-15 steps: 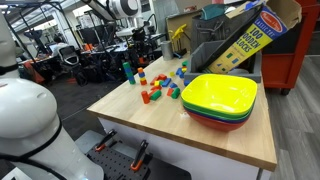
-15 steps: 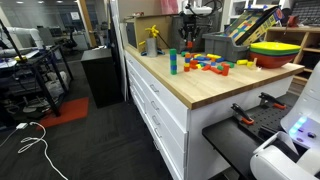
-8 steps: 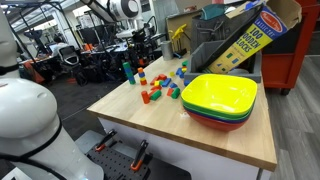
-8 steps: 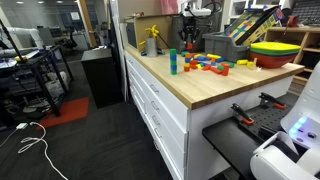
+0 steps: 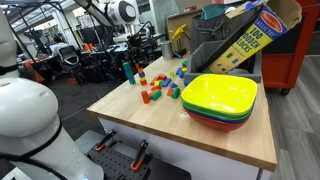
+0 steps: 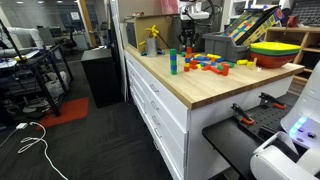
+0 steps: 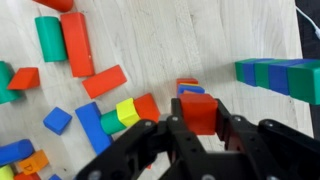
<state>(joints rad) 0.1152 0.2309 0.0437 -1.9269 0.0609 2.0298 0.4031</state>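
Note:
In the wrist view my gripper (image 7: 199,118) is shut on a red wooden block (image 7: 199,110), held above the light wooden table (image 7: 200,40). Just beyond the held block a small stack of red, yellow and blue blocks stands on the table. A tower of green and blue blocks (image 7: 280,78) stands to the right. To the left are a yellow block (image 7: 127,112), an orange-red block (image 7: 147,105) and a long blue block (image 7: 95,125). In both exterior views the gripper (image 5: 137,47) (image 6: 190,36) hangs over the scattered blocks (image 5: 160,88) (image 6: 205,63).
A green and blue tower (image 5: 127,72) (image 6: 172,62) stands upright near the table edge. Stacked coloured bowls (image 5: 220,98) (image 6: 275,50) sit beside the blocks. A yellow blocks box (image 5: 250,35) leans at the back. A long red block (image 7: 77,45) and a green cylinder (image 7: 50,38) lie far left.
The arm has shifted slightly over the blocks, still holding the red block. The blocks on the table have not moved.

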